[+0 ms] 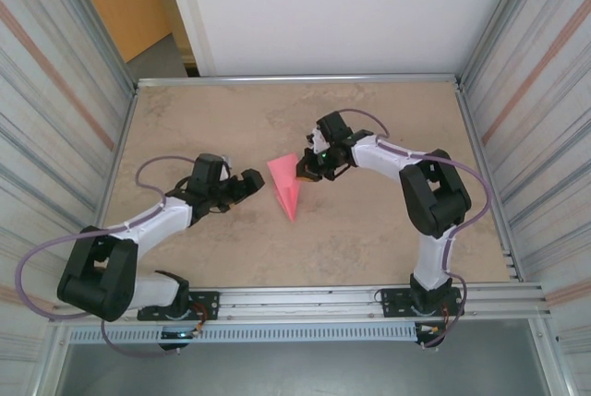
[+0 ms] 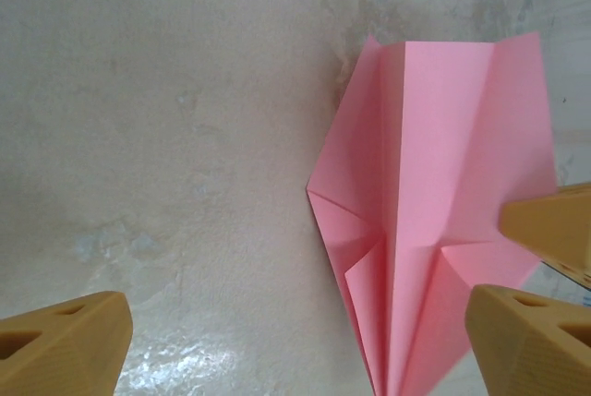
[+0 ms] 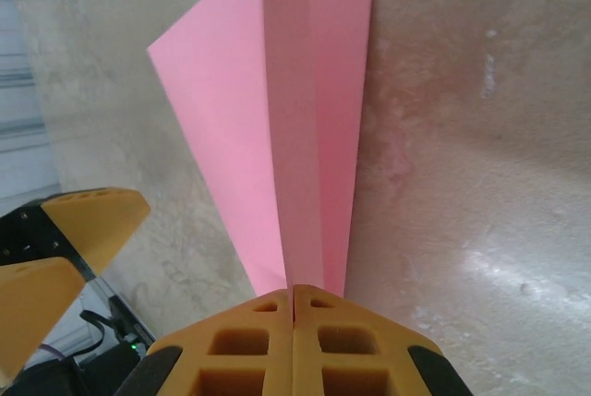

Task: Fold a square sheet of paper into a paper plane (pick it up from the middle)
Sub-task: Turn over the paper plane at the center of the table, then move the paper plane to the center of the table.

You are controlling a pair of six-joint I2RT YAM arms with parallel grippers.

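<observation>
Where the plane is: The paper plane [image 1: 286, 184] lies in the middle of the desk [image 1: 369, 248], between the two hands.

Which way it points: In the top view its long line runs from the far side to the near side. The sharp tip points to the near edge, where the arms are bolted. The wide end is the far one.

Right hand: The right hand [image 1: 305, 171] is at the plane's right side, up by the wide end. Its fingers are pressed together, and the pink paper comes out from between them. It is pinching the plane.

Left hand: The left hand [image 1: 251, 184] sits just to the left of the plane, close but not touching. Its fingers stand wide apart and hold nothing.

Nearer hand: The right hand is already on the paper. The left hand is the free one, and it would likely have to go just a little right, not across the long line, to reach the left wing.

How the plane looks: It is thin and pink-red, with a fold down the middle, layered flaps on each side and small folded corners on its left edge.
</observation>
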